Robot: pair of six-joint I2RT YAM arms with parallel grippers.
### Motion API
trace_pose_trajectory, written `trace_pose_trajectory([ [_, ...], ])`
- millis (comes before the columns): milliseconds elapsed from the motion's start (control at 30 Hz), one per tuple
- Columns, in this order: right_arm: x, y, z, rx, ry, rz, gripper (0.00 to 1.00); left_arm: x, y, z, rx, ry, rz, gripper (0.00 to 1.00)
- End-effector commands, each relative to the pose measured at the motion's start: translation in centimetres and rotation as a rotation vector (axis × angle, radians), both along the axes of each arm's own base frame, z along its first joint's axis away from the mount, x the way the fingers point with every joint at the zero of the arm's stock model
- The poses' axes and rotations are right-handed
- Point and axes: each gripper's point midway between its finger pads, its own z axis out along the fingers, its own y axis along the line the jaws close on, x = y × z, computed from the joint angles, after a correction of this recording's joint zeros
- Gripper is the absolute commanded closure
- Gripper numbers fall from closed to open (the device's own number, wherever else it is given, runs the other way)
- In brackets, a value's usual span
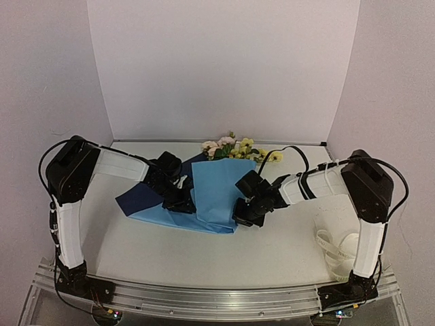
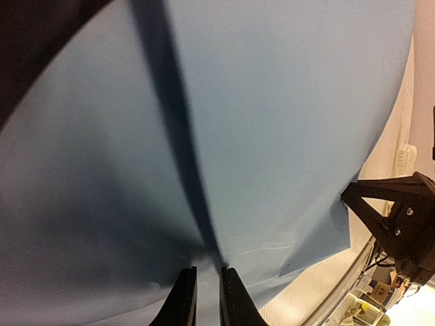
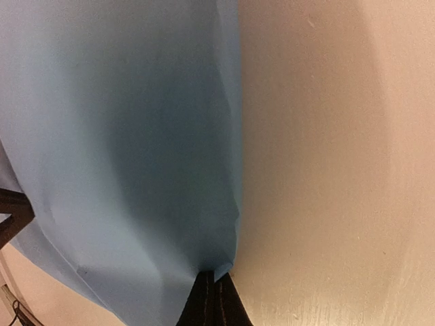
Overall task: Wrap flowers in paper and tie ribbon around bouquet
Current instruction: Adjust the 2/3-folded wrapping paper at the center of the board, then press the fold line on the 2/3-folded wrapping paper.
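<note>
Top external, bouquet near-to-far, flowers rearward

Left end effector ajar; right end effector closed

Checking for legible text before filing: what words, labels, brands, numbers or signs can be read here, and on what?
None can be read.
The ribbon is too small and pale in the top view to show any print.
The paper is plain blue in all three views.

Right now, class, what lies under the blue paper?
The flowers show only as blossoms beyond the far edge of the paper; whatever stems lie under it are covered.
</note>
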Motion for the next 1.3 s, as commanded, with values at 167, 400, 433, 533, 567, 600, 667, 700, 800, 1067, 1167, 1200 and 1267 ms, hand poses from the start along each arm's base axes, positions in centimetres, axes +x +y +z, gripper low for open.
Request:
trace_pose_trajectory([
  [167, -2.1, -1.8, -0.6, -0.059, 0.040, -0.123, 1.00, -2.3, -3.0, 7.3, -0.072, -0.136, -0.045, 0.79],
  [400, -2.0, -1.5, -0.3, -0.060, 0.025, -0.130, 1.00, -4.5, -7.3, 5.5, -0.173, -0.058, -0.123, 0.80],
  [433, -2.0, -1.5, -0.3, -0.060, 0.024, -0.129, 1.00, -4.5, -7.6, 4.9, -0.183, -0.047, -0.124, 0.81],
  [533, -2.2, -1.4, -0.4, -0.062, 0.024, -0.122, 1.00, -4.3, -8.1, 3.4, -0.189, -0.021, -0.124, 0.83],
  [567, -2.3, -1.4, -0.3, -0.062, 0.021, -0.119, 1.00, -4.2, -8.2, 3.2, -0.188, -0.022, -0.121, 0.83],
  [600, -2.4, -1.4, -0.2, -0.062, 0.017, -0.116, 1.00, -4.1, -8.2, 3.1, -0.186, -0.026, -0.118, 0.83],
  [667, -2.5, -1.6, 0.2, -0.064, 0.005, -0.111, 0.98, -4.0, -8.1, 2.8, -0.180, -0.028, -0.115, 0.82],
  [700, -2.7, -1.6, 0.2, -0.067, 0.003, -0.107, 0.97, -4.0, -8.2, 2.9, -0.183, -0.031, -0.115, 0.82],
  [800, -3.1, -1.9, 0.2, -0.073, 0.002, -0.095, 0.93, -3.9, -8.2, 2.8, -0.181, -0.028, -0.113, 0.81],
  [1067, -3.5, -2.0, 1.8, -0.049, -0.037, -0.029, 0.62, -4.2, -6.5, -0.8, -0.048, 0.019, -0.090, 0.84],
  [1167, -3.3, -2.1, 3.1, -0.018, -0.062, -0.003, 0.57, -4.4, -5.5, -1.9, 0.007, 0.024, -0.073, 0.87],
  [1200, -3.1, -2.0, 3.6, 0.006, -0.068, 0.008, 0.57, -4.4, -5.2, -2.2, 0.021, 0.024, -0.068, 0.88],
  [1267, -2.4, -1.7, 4.4, 0.053, -0.085, 0.028, 0.63, -4.6, -4.7, -2.5, 0.041, 0.024, -0.065, 0.89],
])
